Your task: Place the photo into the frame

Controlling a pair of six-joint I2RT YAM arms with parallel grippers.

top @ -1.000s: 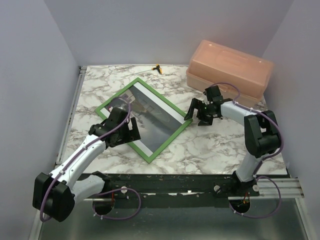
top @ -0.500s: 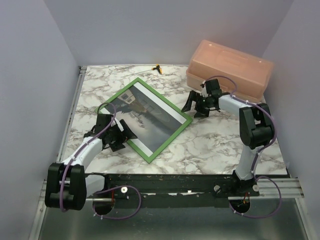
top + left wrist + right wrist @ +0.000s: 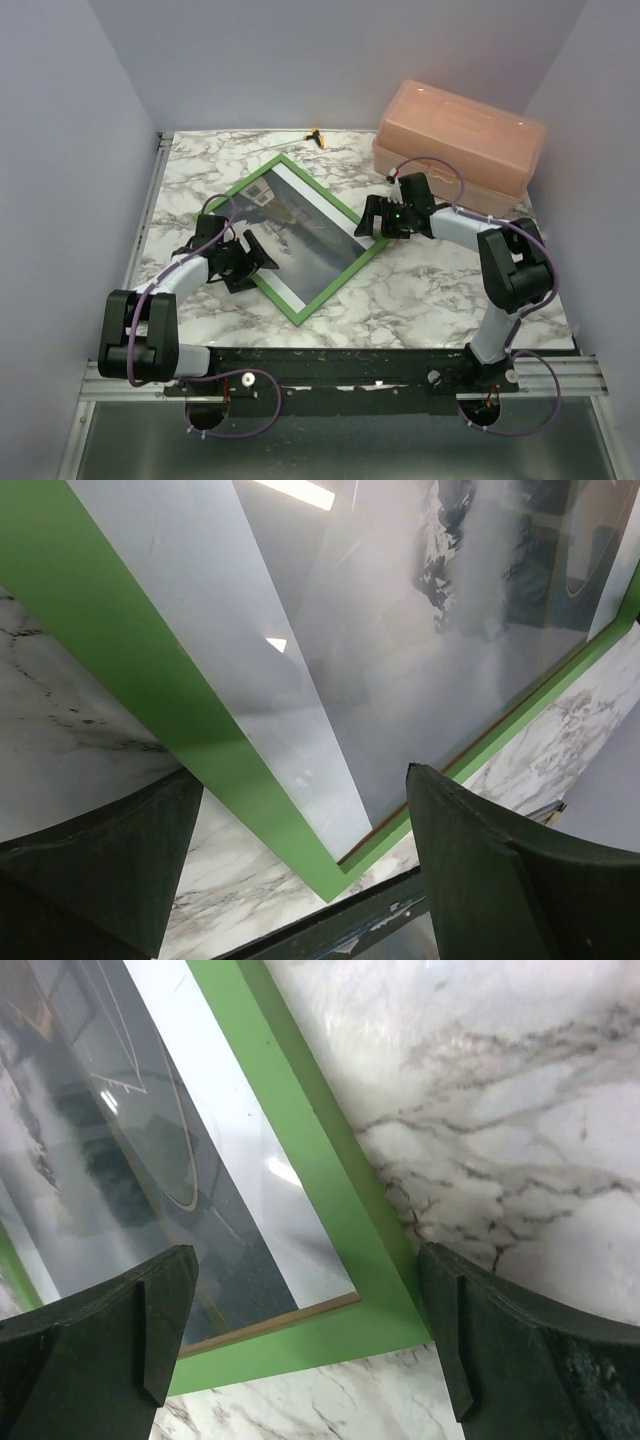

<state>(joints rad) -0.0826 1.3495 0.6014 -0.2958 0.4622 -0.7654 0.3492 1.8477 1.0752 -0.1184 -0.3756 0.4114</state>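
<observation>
1. Mounting rail (image 3: pixel 340 368): it is running dark along the near edge of the marble table (image 3: pixel 440 290), and both arm bases are sitting on it.

2. Left gripper (image 3: pixel 250 262): I am seeing it hanging low over the near-left rail of the frame (image 3: pixel 320 193). Its fingers are spread apart and are gripping nothing. Through the wrist camera, the left gripper (image 3: pixel 300 780) is showing the green rail running through the gap, with one corner of the frame (image 3: pixel 150 670) lying between the two dark fingers. I cannot tell whether either finger is touching the wood.

3. Frame: it is lying flat on the marble, green face up and turned diagonally, with one corner pointing toward the near edge.

4. Photo (image 3: pixel 300 235): it is sitting inside the frame's opening with the grey landscape facing up. A white margin is showing along the rails and glare is crossing the surface.

5. Right gripper (image 3: pixel 376 222): I am seeing it poised over the frame's right-hand corner, fingers spread wide and holding nothing. Through its wrist camera, the right gripper (image 3: pixel 308 1255) is showing that green corner in the gap, with the photo (image 3: pixel 90 1140) on one side and bare marble on the other.

6. Box (image 3: pixel 460 135): this pale orange plastic box, lid down, is standing at the table's far right, behind the right gripper and apart from the frame.

7. Small yellow-and-black object (image 3: pixel 317 137): it is lying at the far edge, too small for me to identify.
</observation>
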